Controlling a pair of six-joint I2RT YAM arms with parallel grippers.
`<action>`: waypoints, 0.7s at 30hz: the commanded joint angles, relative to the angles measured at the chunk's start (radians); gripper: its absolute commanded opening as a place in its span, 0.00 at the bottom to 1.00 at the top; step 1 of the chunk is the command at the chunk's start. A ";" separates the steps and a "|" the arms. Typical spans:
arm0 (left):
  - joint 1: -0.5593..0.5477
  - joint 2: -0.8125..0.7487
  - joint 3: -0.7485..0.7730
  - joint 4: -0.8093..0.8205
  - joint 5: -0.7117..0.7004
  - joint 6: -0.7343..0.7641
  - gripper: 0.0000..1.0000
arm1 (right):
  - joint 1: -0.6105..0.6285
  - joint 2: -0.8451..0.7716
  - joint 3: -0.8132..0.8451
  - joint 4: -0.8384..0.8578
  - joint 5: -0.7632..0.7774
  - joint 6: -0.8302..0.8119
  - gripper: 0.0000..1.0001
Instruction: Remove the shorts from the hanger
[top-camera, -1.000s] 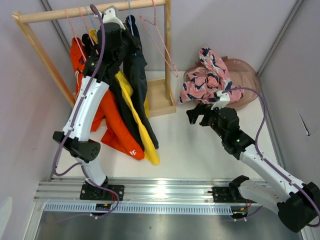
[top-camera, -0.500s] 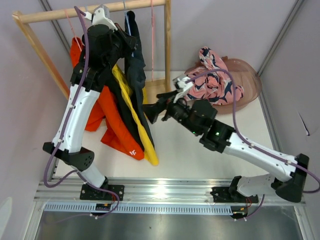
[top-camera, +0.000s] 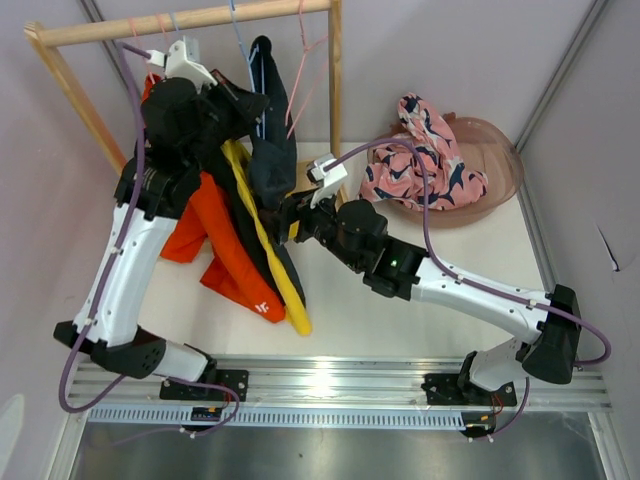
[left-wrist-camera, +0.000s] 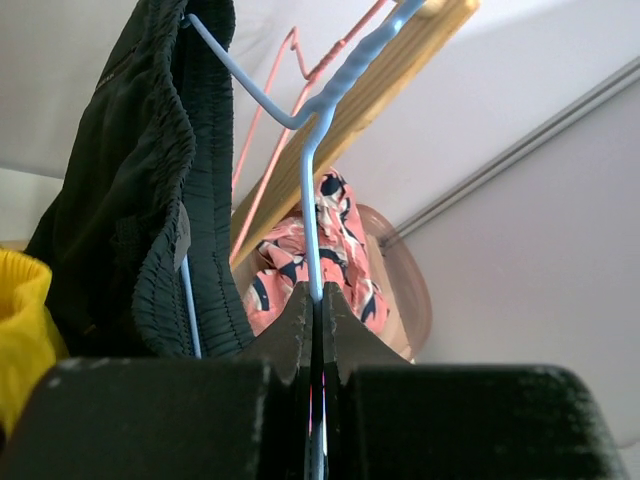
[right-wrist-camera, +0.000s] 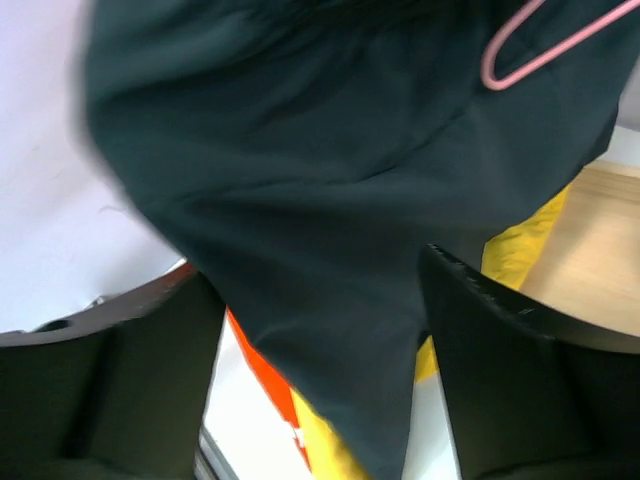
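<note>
Black shorts (top-camera: 270, 160) are hanging from a blue hanger (left-wrist-camera: 315, 150) on the rail of the wooden rack (top-camera: 190, 20), their gathered waistband draping over the hanger's wire in the left wrist view. The left end effector (left-wrist-camera: 315, 300) is reaching up to the rail and is pinching the thin blue wire just below its bend, jaws pressed together on it. The right end effector (right-wrist-camera: 310, 270) is stretching across from the right and is standing with its fingers apart, one on each side of the black shorts partway down; whether the pads are touching the cloth cannot be told. Orange shorts (top-camera: 215, 240) and yellow shorts (top-camera: 275, 275) are hanging beside the black pair, their ends trailing down onto the white counter (top-camera: 400, 320). A bare pink hanger (right-wrist-camera: 545, 50) is dangling just beside the black cloth. Pink floral shorts (top-camera: 425, 160) are lying off the rack, bunched in a brownish basin (top-camera: 500, 150) at the right.
</note>
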 joint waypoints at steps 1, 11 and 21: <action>-0.008 -0.099 -0.038 0.111 0.032 -0.035 0.00 | 0.006 -0.001 0.040 0.074 0.058 -0.016 0.72; -0.006 -0.157 -0.136 0.161 0.032 -0.056 0.00 | 0.078 -0.019 -0.019 0.071 0.077 -0.006 0.00; 0.018 -0.029 0.086 0.106 -0.084 0.059 0.00 | 0.371 -0.162 -0.240 0.001 0.306 0.026 0.00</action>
